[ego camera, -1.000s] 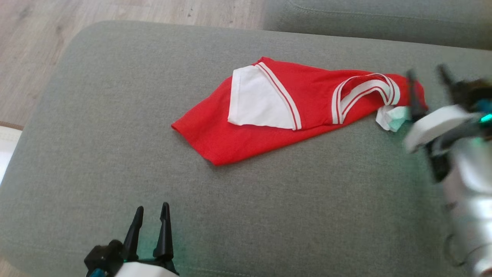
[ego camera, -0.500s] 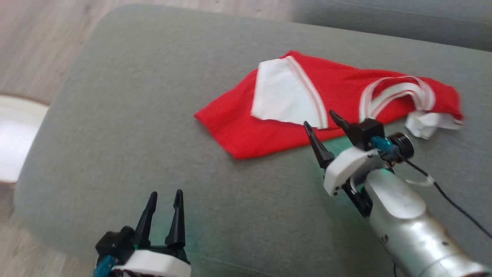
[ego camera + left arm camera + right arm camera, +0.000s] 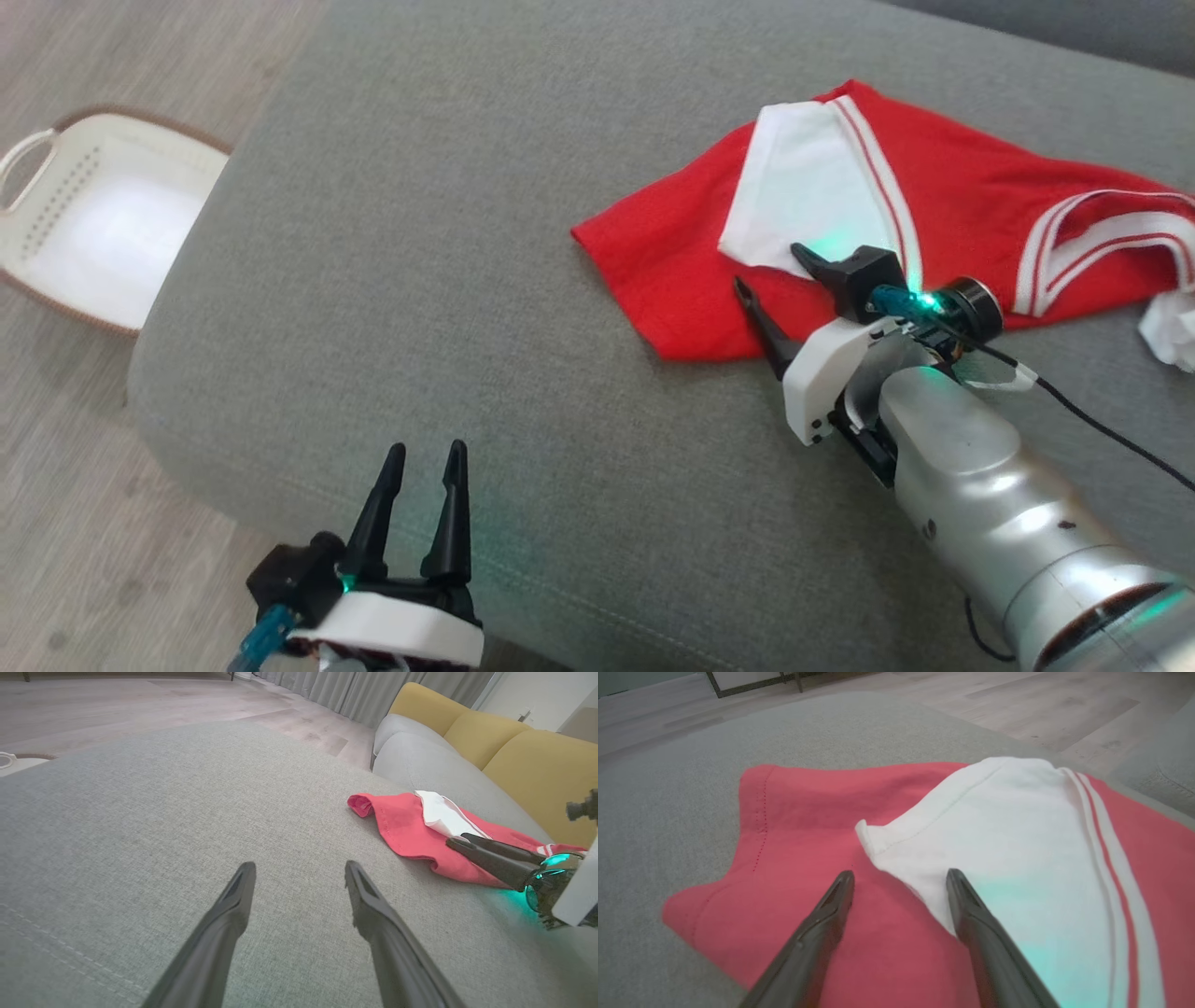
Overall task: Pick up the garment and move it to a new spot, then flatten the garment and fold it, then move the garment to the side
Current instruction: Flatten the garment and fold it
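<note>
On the grey fabric sofa cushion (image 3: 420,280): red jersey-cloth garment (image 3: 980,205) with white-and-red striped trim, lying crumpled toward the far right side. Not flattened, not folded.
Garment detail: white triangular panel (image 3: 803,187) turned up on top. Small white scrap (image 3: 1172,327) at the right edge, maybe lining or a tag, too small to tell.
Right gripper (image 3: 768,266): fingers apart, nothing between them, poised low over the near hem where red cloth meets the white panel. In the right wrist view, one finger is over red, the other over white. Contact with the cloth can't be confirmed.
Left gripper (image 3: 427,448): fingers apart, empty, near the cushion's front edge, well apart from the garment.
Just changed: a second ago the right gripper was out at the striped collar end; now it's at the near hem. The head camera also swung, so the garment's shift in frame is camera motion — the garment itself looks unmoved. Left gripper in the same pose.
Newly in frame: cream perforated plastic basket (image 3: 65,196) on the wooden floor (image 3: 56,485), left of the cushion.
Meaning for task: pick-up not yet done — the arm seems to be lining up a new grab spot. The next move calls for lowering and closing on the hem. Risk: pinching only the loose white flap.
</note>
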You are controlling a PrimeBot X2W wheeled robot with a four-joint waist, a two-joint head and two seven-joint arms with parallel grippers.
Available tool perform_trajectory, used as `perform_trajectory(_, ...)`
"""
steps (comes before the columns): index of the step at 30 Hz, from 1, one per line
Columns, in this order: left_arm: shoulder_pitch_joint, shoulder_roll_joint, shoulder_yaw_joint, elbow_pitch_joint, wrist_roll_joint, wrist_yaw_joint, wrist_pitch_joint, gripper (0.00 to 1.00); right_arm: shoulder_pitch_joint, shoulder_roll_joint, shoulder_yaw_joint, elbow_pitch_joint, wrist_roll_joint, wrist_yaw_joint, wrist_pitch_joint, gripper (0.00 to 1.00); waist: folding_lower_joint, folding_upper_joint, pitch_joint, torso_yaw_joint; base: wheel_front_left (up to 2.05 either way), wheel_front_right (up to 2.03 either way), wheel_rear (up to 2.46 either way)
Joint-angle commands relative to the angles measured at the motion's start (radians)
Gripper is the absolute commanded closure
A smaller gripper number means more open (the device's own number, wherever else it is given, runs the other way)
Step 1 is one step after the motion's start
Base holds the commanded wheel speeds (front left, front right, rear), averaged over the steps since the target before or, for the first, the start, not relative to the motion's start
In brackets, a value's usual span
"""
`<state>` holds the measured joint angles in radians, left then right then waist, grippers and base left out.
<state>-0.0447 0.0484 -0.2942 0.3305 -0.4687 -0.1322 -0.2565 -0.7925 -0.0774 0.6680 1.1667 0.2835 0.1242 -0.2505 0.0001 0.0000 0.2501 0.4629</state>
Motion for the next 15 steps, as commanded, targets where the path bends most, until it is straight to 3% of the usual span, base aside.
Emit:
perform_trajectory(1, -0.04, 0.002, 0.021, -0.032, -0.008, 0.002, -0.005, 0.0, -0.022, 0.022, 0.007, -0.01, 0.012, 0.007, -0.009, 0.0, -0.0001, 0.0, 0.012, 0.01, 0.0, 0.0, 0.0)
perform_trajectory(6, -0.053, 0.002, 0.007, -0.031, -0.012, 0.002, -0.005, 0.0, -0.047, 0.022, -0.017, 0.015, 0.009, 0.007, -0.011, 0.0, -0.0001, 0.0, 0.029, 0.027, 0.0, 0.0, 0.0)
perform_trajectory(13, -0.06, 0.002, 0.004, -0.036, -0.018, 0.005, -0.005, 0.0, -0.041, 0.008, -0.081, -0.04, -0.022, 0.007, -0.011, 0.0, -0.0001, 0.0, 0.046, 0.042, 0.0, 0.0, 0.0)
perform_trajectory(14, -0.059, 0.002, 0.005, -0.035, -0.019, 0.005, -0.005, 0.0, -0.038, 0.008, -0.088, -0.044, -0.028, 0.007, -0.011, 0.15, -0.0001, 0.0, 0.047, 0.042, 0.0, 0.0, 0.0)
perform_trajectory(15, -0.058, 0.002, 0.006, -0.035, -0.02, 0.005, -0.005, 0.0, -0.035, 0.008, -0.094, -0.048, -0.034, 0.007, -0.011, 0.51, -0.0001, 0.0, 0.048, 0.042, 0.0, 0.0, 0.0)
